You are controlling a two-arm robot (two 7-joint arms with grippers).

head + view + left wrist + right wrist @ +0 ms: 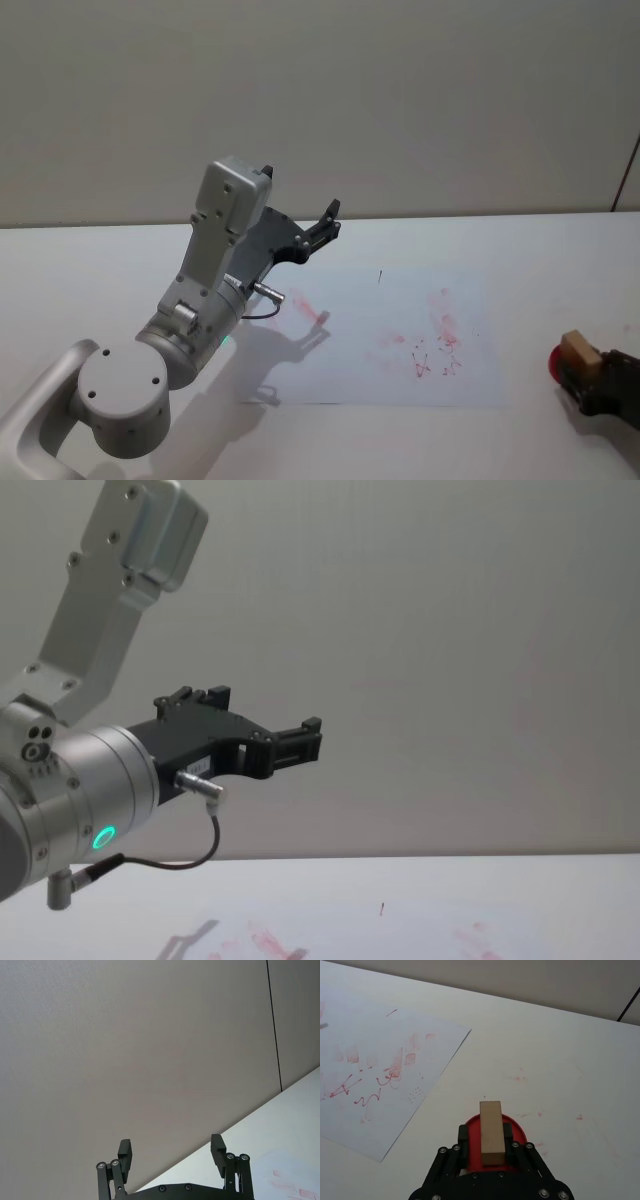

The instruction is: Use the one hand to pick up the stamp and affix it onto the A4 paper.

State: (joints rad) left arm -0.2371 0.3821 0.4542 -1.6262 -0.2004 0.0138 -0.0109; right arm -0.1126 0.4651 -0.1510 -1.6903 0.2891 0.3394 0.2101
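Black ribbed two-finger right gripper (485,1131) closes on the light-brown wooden block stamp (490,1122) beside the red-smudged white A4 paper (370,1075): best carry it level and press flat, while the left gripper (171,1144) idles raised, jaws apart

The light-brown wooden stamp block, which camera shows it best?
The right wrist view. There the light-brown wooden stamp block sits large and centred at the right tool, its long face plain, a red round piece behind it. The head view catches a small corner of it, far to the robot's right.
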